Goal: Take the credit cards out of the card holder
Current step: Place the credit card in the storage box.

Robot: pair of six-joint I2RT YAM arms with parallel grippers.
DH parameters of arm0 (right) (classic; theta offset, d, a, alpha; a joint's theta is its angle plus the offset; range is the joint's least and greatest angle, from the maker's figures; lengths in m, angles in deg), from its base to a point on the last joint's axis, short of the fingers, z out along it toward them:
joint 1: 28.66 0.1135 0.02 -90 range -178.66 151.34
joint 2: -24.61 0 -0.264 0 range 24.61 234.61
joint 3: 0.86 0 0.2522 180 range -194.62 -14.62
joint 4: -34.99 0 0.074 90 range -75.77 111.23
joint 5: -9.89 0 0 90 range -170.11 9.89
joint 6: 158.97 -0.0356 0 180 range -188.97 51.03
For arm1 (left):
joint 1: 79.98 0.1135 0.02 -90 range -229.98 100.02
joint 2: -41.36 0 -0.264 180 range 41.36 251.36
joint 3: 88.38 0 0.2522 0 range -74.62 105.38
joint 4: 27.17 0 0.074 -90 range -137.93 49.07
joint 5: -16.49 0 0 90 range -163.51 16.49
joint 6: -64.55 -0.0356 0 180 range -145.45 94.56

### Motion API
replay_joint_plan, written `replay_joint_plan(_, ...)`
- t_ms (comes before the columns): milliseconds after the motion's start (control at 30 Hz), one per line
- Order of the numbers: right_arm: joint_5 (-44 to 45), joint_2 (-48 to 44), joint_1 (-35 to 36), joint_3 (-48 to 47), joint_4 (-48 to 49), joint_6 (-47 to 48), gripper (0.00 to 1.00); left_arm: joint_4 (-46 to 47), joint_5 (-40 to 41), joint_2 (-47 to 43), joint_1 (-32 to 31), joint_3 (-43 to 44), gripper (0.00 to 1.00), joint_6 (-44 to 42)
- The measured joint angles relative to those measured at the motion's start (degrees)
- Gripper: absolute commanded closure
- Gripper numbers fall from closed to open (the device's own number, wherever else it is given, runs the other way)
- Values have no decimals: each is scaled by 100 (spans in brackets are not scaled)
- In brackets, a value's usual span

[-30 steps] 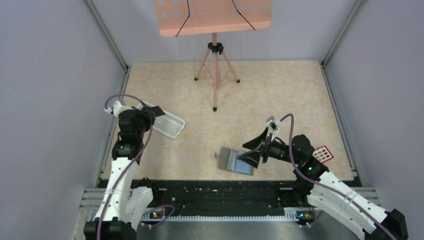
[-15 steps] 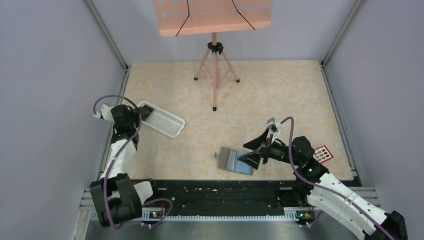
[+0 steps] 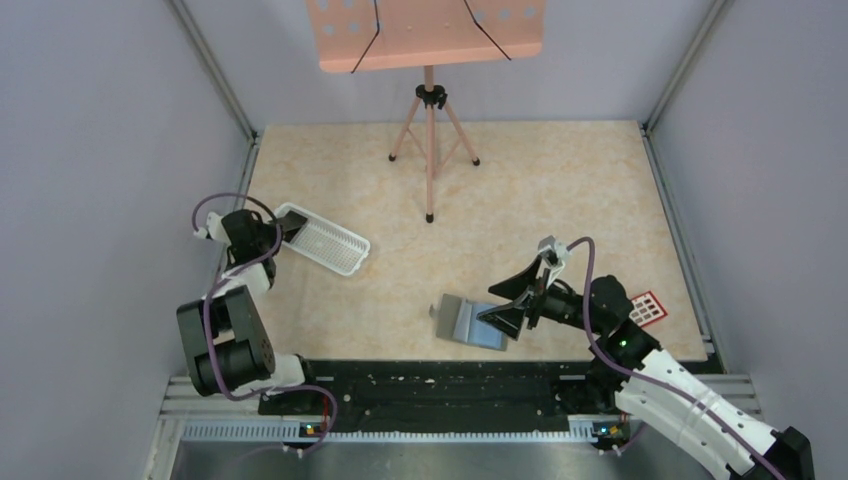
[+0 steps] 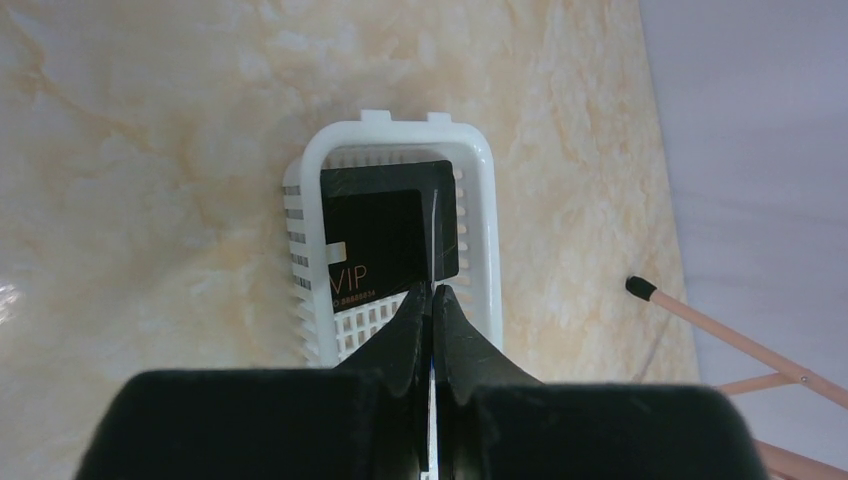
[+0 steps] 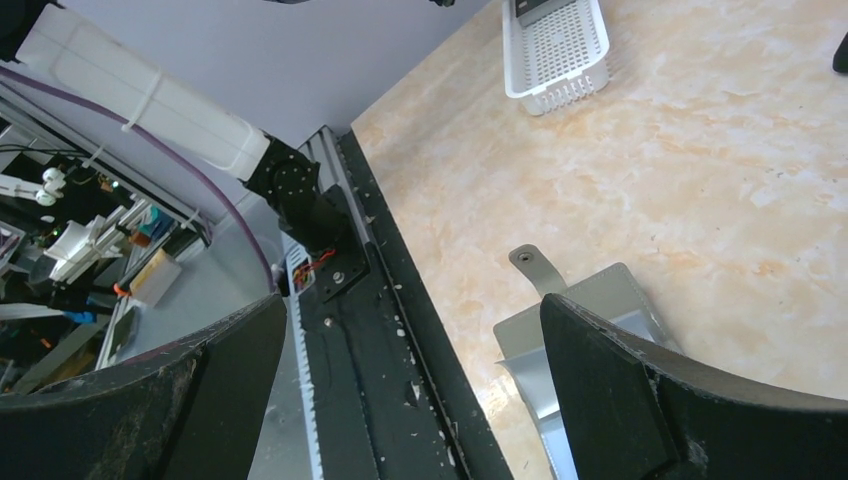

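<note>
The slate-grey card holder (image 3: 468,320) lies open near the table's front edge; it also shows in the right wrist view (image 5: 600,305), bluish-grey inside. My right gripper (image 3: 508,298) is open, its jaws wide apart at the holder's right side, holding nothing. A red credit card with pale squares (image 3: 647,308) lies on the table to the right of my right arm. My left gripper (image 4: 434,292) is shut on a thin card seen edge-on (image 4: 436,235), over the near end of a white ribbed tray (image 4: 478,200). A black card marked VIP (image 4: 385,245) lies in that tray.
The white tray (image 3: 335,248) sits at the left of the table, my left gripper (image 3: 288,228) at its left end. A pink music stand on a tripod (image 3: 430,130) stands at the back; one foot (image 4: 640,289) shows right of the tray. Grey walls enclose the table.
The left arm has folded down and back toward the left wall, its gripper pulling slightly left to the tray's left end. The right arm has hardly moved.
</note>
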Motion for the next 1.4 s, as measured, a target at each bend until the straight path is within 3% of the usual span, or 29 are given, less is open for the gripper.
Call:
replay_joint_plan(400, 74, 55, 0, 9, -35, 22, 3, 638, -378, 647, 83, -9, 100, -37)
replay_joint_plan(1400, 98, 125, 0, 15, -37, 7, 3, 496, -98, 828, 140, 17, 100, 61)
